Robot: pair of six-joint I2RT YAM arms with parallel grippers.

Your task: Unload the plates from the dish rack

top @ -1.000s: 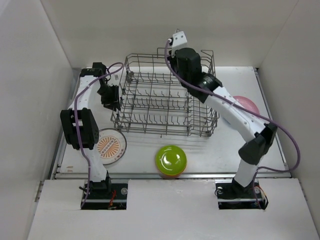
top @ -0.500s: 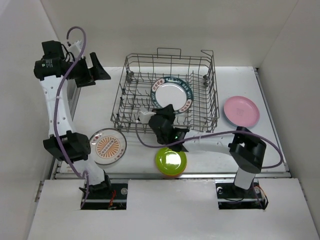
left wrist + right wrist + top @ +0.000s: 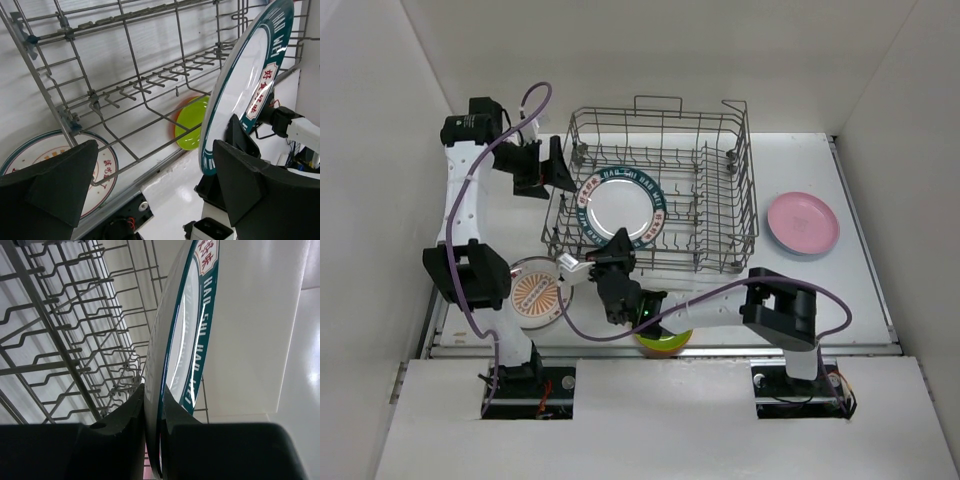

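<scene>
right hand [image 3: 618, 244] pinching the near rim of the teal-rimmed plate [image 3: 620, 205] | plate held nearly level at the 8 o'clock part of the rack [image 3: 720, 190] | left hand [image 3: 557, 166] spread, just beside rack's 10 o'clock corner | on bench [image 3: 800, 160] around rack: green plate [image 3: 672, 338] at 6, patterned plate [image 3: 533, 292] at 7, pink plate [image 3: 805, 220] at 3

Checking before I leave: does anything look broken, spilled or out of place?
Nothing stands out. The teal-rimmed plate hangs nearly level over the dish rack only because the right gripper grips its rim; the pink plate and patterned plate lie flat beside it.
</scene>
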